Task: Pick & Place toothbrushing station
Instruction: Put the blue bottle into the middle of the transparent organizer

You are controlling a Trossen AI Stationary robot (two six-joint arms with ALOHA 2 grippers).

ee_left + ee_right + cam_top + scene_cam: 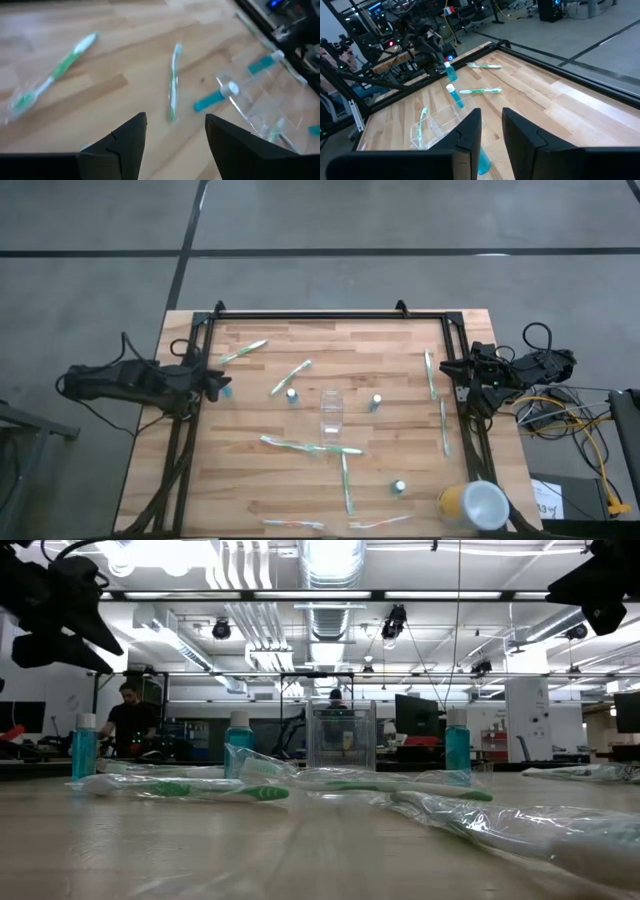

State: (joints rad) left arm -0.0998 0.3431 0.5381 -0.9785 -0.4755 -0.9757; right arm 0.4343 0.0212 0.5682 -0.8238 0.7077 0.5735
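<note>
Seen from above, near to far: a yellow cup (472,505) sits at five o'clock, toothbrushes (310,446) lie scattered on the table (260,480), and the clear cup (331,409) stands at centre with small tubes (292,394) around it. Left gripper (220,385), nine o'clock, half open, empty. Right gripper (452,367), three o'clock, nearly closed, empty.
</note>
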